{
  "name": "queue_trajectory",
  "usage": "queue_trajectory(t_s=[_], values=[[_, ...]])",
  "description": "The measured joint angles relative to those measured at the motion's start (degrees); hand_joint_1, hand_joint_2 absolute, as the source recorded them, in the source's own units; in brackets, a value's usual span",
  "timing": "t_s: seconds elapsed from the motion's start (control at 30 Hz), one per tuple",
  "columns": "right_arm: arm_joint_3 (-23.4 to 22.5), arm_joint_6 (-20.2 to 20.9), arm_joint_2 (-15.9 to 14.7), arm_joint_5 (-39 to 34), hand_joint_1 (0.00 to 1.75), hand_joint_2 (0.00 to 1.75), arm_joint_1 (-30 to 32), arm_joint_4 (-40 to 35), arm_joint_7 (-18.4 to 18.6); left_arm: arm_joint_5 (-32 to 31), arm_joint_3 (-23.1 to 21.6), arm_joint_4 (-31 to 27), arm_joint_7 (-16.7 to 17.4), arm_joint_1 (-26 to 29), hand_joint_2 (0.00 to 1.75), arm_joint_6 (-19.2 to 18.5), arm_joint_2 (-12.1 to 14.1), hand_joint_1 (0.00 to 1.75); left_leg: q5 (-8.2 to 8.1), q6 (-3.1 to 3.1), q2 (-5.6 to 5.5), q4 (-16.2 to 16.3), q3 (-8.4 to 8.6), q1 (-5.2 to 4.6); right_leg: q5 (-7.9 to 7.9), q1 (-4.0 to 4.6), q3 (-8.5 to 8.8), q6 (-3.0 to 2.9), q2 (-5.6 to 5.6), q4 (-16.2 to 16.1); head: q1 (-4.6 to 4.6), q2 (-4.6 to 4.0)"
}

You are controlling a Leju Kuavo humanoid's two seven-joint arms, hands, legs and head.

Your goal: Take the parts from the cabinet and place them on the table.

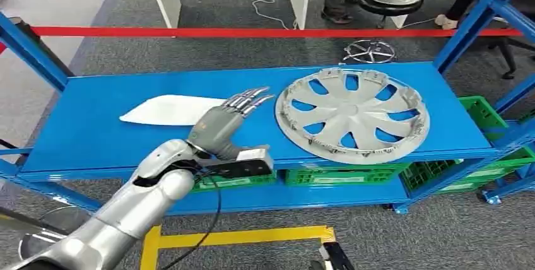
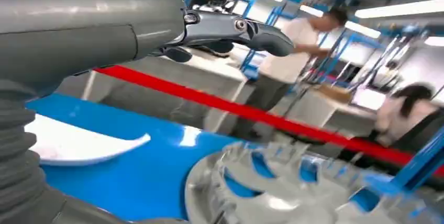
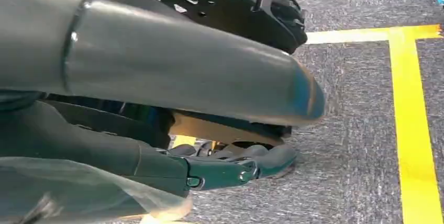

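The left hand [image 1: 228,120] reaches over the blue shelf [image 1: 88,125] of the cabinet with its fingers stretched out and apart, holding nothing, its fingertips near the rim of the silver wheel cover [image 1: 352,112] that lies flat on the shelf's right half. A white curved panel [image 1: 167,110] lies flat on the shelf just left of that hand, well apart from the wheel cover. The right hand [image 3: 173,72] hangs low over grey carpet with yellow tape lines [image 3: 416,130], and whether its fingers hold anything cannot be told, though some clear plastic film [image 3: 78,192] shows beside it.
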Motion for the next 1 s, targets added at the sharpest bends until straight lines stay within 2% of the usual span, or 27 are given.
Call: queue_trajectory(t_s=[0.03,0.1,0.13,0.17,0.2,0.27,0.3,0.33,0.37,0.43,0.47,0.5,0.53,0.57,0.6,0.63,0.67,0.7,0.73,0.77,0.8,0.83,0.87,0.97,1.0], values=[[0.02,0.0,0.0,0.09,0.0,0.0,0.01,-0.04,0.09,-0.56,-0.32,1.37,0.5,-0.83,0.0,0.02,-0.28,0.0,-2.0,-0.34,0.01,3.33,-1.36,0.06,-0.08,0.0,0.05,-0.43,-0.14,0.0,-0.22,0.0],[0.04,0.15,0.0,0.15,0.0,0.0,0.02,-0.07,0.24,-1.25,-0.76,3.67,1.25,-1.6,0.0,0.04,-0.52,0.0,-5.84,-0.68,0.01,12.29,-5.37,0.16,-0.13,0.03,0.05,-0.58,-0.21,0.01,-0.22,0.0],[0.09,0.2,-0.02,0.15,0.0,0.0,0.04,-0.11,0.26,-1.85,-1.0,5.08,2.0,-1.74,0.0,0.41,-0.67,0.0,-6.75,-0.72,0.01,15.88,-7.04,0.16,-0.14,0.04,0.06,-0.61,-0.15,0.03,-0.22,0.0],[0.13,0.22,0.0,0.15,0.0,0.0,0.02,-0.11,0.35,-2.44,-1.11,6.37,2.73,-1.98,0.0,0.7,-0.91,0.0,-6.18,-0.67,0.01,16.37,-7.38,0.16,-0.15,0.06,0.12,-0.63,-0.08,0.04,-0.22,0.0],[0.17,0.31,-0.02,0.15,0.0,0.0,0.01,-0.13,0.37,-2.88,-1.18,7.63,3.37,-2.45,0.0,0.85,-1.2,0.0,-4.38,-0.45,0.01,14.48,-6.62,0.16,-0.19,0.14,0.19,-0.68,-0.02,0.04,-0.22,0.0],[0.35,0.37,0.0,0.15,0.0,0.0,0.01,-0.17,0.46,-3.67,-1.33,10.17,3.96,-3.88,0.0,1.07,-1.84,0.0,0.97,0.38,0.01,5.38,-2.67,0.04,-0.28,0.36,0.51,-0.67,0.0,0.05,-0.22,0.0],[0.41,0.44,0.02,0.13,0.0,0.0,0.01,-0.17,0.5,-3.89,-1.4,11.2,4.21,-4.5,0.0,1.18,-1.97,0.0,2.72,1.0,0.03,0.91,-0.85,-0.19,-0.41,0.39,0.59,-0.61,-0.02,0.04,-0.17,0.0],[0.44,0.46,0.11,0.04,0.0,0.0,0.0,-0.17,0.5,-4.06,-1.44,12.2,4.28,-5.02,0.0,1.27,-2.07,0.0,2.1,1.35,0.08,0.06,-0.22,-0.41,-0.49,0.79,0.31,-0.4,-0.03,0.16,-0.13,0.0],[0.44,0.46,0.11,-0.04,0.0,0.0,0.01,-0.2,0.5,-4.13,-1.49,13.2,4.37,-5.49,0.0,1.36,-2.18,0.0,1.7,1.43,0.04,-1.16,0.13,-0.42,-0.39,0.6,0.05,-0.16,0.02,0.21,-0.24,0.0],[0.44,0.46,0.11,-0.11,0.0,0.0,0.0,-0.28,0.92,-4.22,-1.51,14.93,5.18,-5.66,0.0,1.79,-2.32,0.0,1.62,1.44,0.0,-1.17,-0.05,-0.51,-0.17,0.53,0.02,0.3,-0.09,-0.12,-0.31,0.0],[0.44,0.46,0.07,-0.11,0.0,0.0,-0.08,-0.33,1.11,-4.24,-1.49,15.58,5.57,-5.84,0.0,2.08,-2.47,0.0,1.87,1.62,0.05,-1.94,0.23,-0.08,-0.32,0.86,0.2,0.72,-0.07,-0.19,-0.26,0.0],[0.46,0.46,0.02,-0.09,0.0,0.0,-0.05,-0.37,1.29,-4.63,-1.46,16.28,5.95,-6.03,0.0,2.65,-2.58,0.0,2.12,1.78,0.12,-2.36,0.66,0.23,-1.06,0.72,-0.37,0.89,-0.04,0.39,-0.24,0.0],[0.48,0.63,0.02,-0.11,0.0,0.0,-0.01,-0.37,1.29,-5.11,-1.46,17.08,6.46,-6.42,0.0,3.73,-2.75,0.0,2.19,2.06,0.13,-2.46,0.69,0.33,-2.71,0.69,-1.55,1.21,-0.08,2.7,0.13,0.0],[0.48,0.74,0.02,-0.17,0.0,0.0,-0.03,-0.37,1.22,-5.59,-1.46,17.72,7.06,-6.66,0.0,4.66,-2.93,0.0,2.19,2.05,0.12,-2.44,0.65,0.37,-4.79,0.53,-3.5,1.47,-0.08,7.01,0.5,0.0],[0.48,0.92,0.0,-0.26,0.0,0.0,-0.05,-0.37,0.7,-6.08,-1.46,18.4,7.76,-6.69,0.0,5.47,-2.95,0.0,2.18,2.06,0.14,-2.42,0.67,0.34,-6.68,0.48,-5.77,1.73,-0.08,11.86,0.5,0.0],[0.48,1.27,-0.02,-0.31,0.0,0.0,-0.29,-0.37,0.24,-6.62,-1.46,19.27,8.58,-6.69,1.75,6.33,-2.95,0.0,2.17,2.06,0.21,-2.37,0.65,0.33,-7.81,0.49,-7.74,1.95,-0.1,15.78,0.48,0.0],[0.5,1.36,-0.02,-0.29,0.0,0.0,-0.43,-0.37,0.07,-6.92,-1.46,20.01,9.26,-6.69,1.75,6.9,-2.99,0.0,2.17,2.06,0.22,-2.32,0.66,0.34,-7.58,0.46,-8.49,2.15,-0.09,17.17,0.55,0.0],[0.5,1.36,-0.02,-0.18,0.0,0.0,-0.39,-0.39,-0.24,-7.15,-1.44,20.61,9.9,-6.75,1.75,7.32,-3.12,0.0,2.1,2.05,0.19,-2.28,0.7,0.39,-6.13,0.33,-7.95,2.27,-0.09,15.95,0.55,0.0],[0.63,1.36,-0.09,0.09,0.0,0.0,-0.23,-0.44,-0.52,-7.06,-1.23,21.13,10.27,-6.93,1.75,7.78,-3.26,0.0,2.02,1.96,0.05,-2.12,0.69,0.47,-3.48,0.17,-6.18,2.39,-0.1,12.05,0.57,0.0],[0.85,1.42,-0.18,0.24,0.0,0.0,-0.16,-0.44,-0.85,-6.9,-0.85,21.57,10.27,-7.21,1.75,7.8,-3.41,0.0,1.84,1.68,-0.12,-1.86,0.7,0.61,-0.67,-0.05,-3.68,2.51,-0.16,6.66,0.55,0.0],[1.03,1.9,-0.17,0.33,0.0,0.0,-0.24,-0.42,-1.07,-6.47,-0.42,22.05,10.16,-7.54,1.75,7.8,-3.5,0.0,1.6,1.32,-0.17,-1.54,0.7,0.67,0.88,-0.32,-1.72,2.81,-0.3,2.14,0.61,0.0],[1.2,2.25,0.19,0.46,0.0,0.0,-0.3,-0.2,-1.14,-6.23,0.22,22.62,10.1,-7.94,1.75,8.06,-3.5,0.0,1.46,0.92,-0.23,-1.26,0.33,0.11,-0.37,0.02,-0.59,2.9,-0.25,1.31,0.79,0.0],[1.4,2.38,0.24,0.48,0.0,0.0,-0.21,-0.13,-1.36,-6.1,0.72,23.01,10.07,-8.16,1.75,8.35,-3.54,0.0,1.47,0.78,-0.26,-0.79,-0.02,0.09,-0.52,-0.12,-0.39,1.89,0.01,0.71,0.81,0.02],[1.71,2.54,0.46,0.48,0.0,0.0,0.06,0.07,-1.44,-7.23,1.51,24.19,10.38,-8.37,1.75,10.28,-3.56,0.0,1.53,0.41,-0.28,-0.87,0.09,0.02,-0.52,-0.17,-0.59,0.88,0.05,1.04,0.55,0.02],[1.84,2.54,0.46,0.48,0.0,0.0,0.02,0.11,-1.58,-7.52,1.6,24.54,10.49,-8.45,1.75,10.87,-3.56,0.0,0.9,0.04,-0.23,-0.42,-0.12,0.09,-0.45,-0.36,-0.44,0.36,-0.06,0.89,0.55,0.0]])
